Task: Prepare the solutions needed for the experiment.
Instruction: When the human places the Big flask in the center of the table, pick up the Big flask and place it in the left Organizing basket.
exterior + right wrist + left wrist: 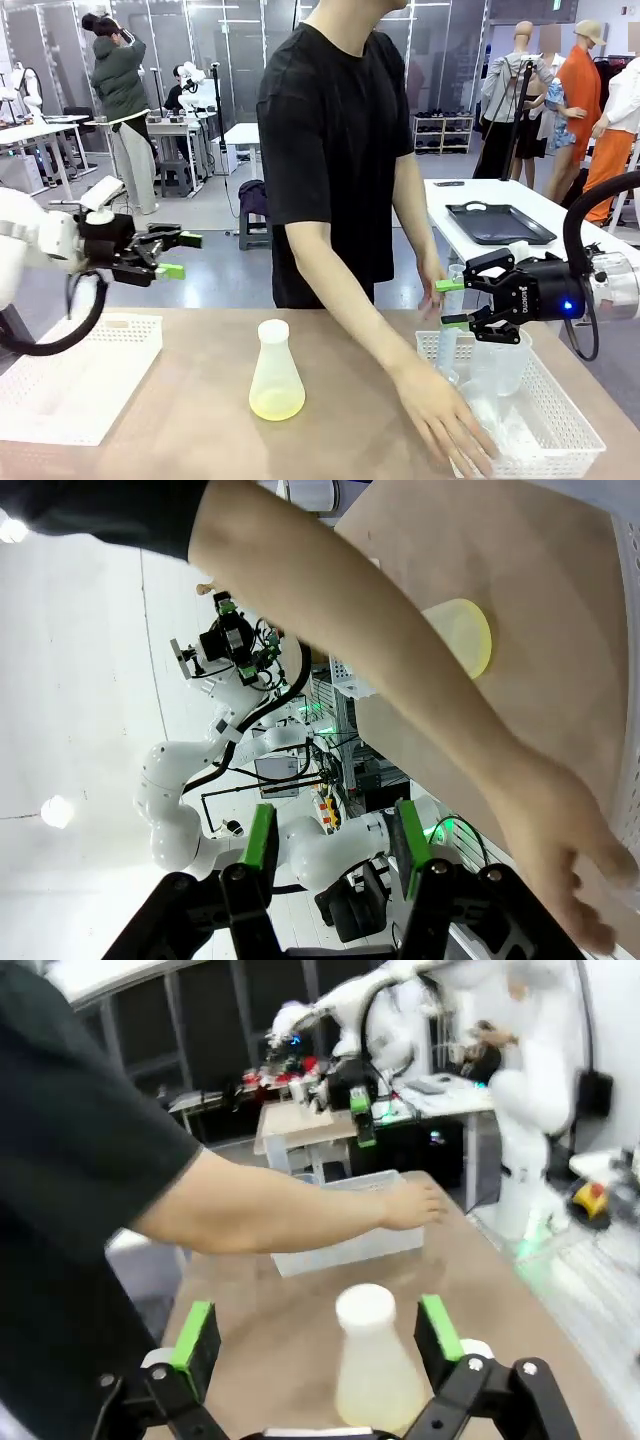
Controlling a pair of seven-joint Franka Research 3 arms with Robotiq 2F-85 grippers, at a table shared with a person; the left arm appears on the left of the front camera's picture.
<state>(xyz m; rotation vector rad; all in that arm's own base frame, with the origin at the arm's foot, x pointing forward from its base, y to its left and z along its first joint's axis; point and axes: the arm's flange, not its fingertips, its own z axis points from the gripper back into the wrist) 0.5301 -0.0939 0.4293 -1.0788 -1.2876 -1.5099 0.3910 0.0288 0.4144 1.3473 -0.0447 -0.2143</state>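
Observation:
A translucent plastic conical flask [276,372] with a white neck stands mid-table; the solution [277,404], a shallow pale yellow-green layer, lies in its bottom. My left gripper [181,254] hovers open, high and left of the flask. Looking along it, the left wrist view has the flask [375,1372] between and beyond the open left gripper [315,1330]. My right gripper [452,303] hangs open above the white basket [560,432], nothing in it. The right wrist view shows the right gripper [337,838] open, with the flask [462,636] far off behind the person's forearm.
The person's hand [448,418] is beside the basket, which holds a clear beaker [498,366] and a measuring cylinder [447,346]. A second white tray [85,380] sits at the table's left. The person stands at the far edge.

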